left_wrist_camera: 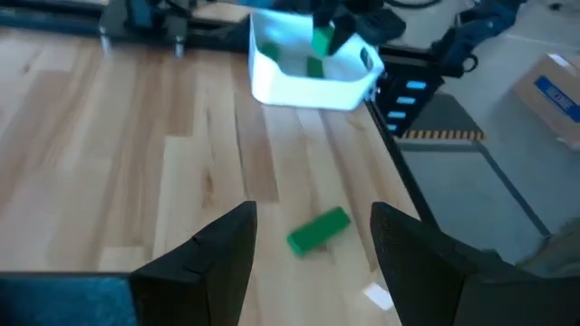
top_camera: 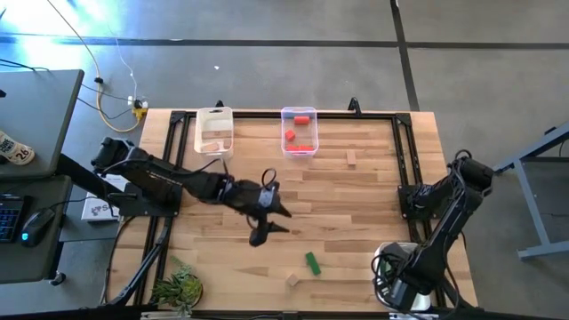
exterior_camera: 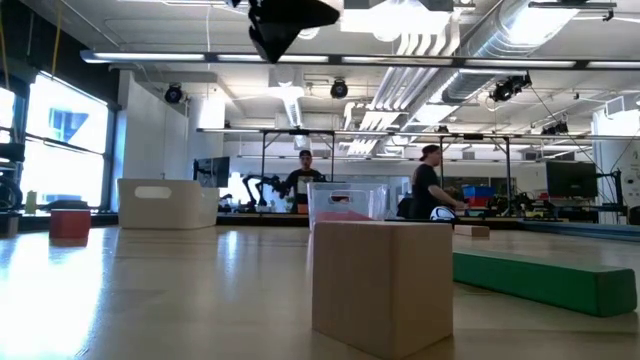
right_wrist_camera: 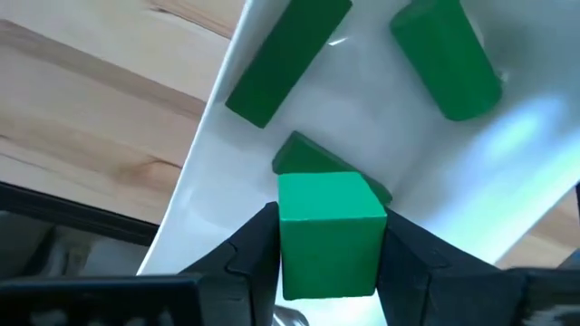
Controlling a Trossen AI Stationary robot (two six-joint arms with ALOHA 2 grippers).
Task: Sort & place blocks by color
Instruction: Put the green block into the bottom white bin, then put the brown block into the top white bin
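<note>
Right gripper [right_wrist_camera: 331, 244] clamps a green cube [right_wrist_camera: 329, 231] above the white bin [right_wrist_camera: 227, 154]; left gripper [left_wrist_camera: 313, 249] is part open, high and to the left of a green bar [left_wrist_camera: 319, 229] — an early release could bounce the cube out.

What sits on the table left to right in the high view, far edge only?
Pale bin → clear bin with red blocks → loose wood block.
</note>
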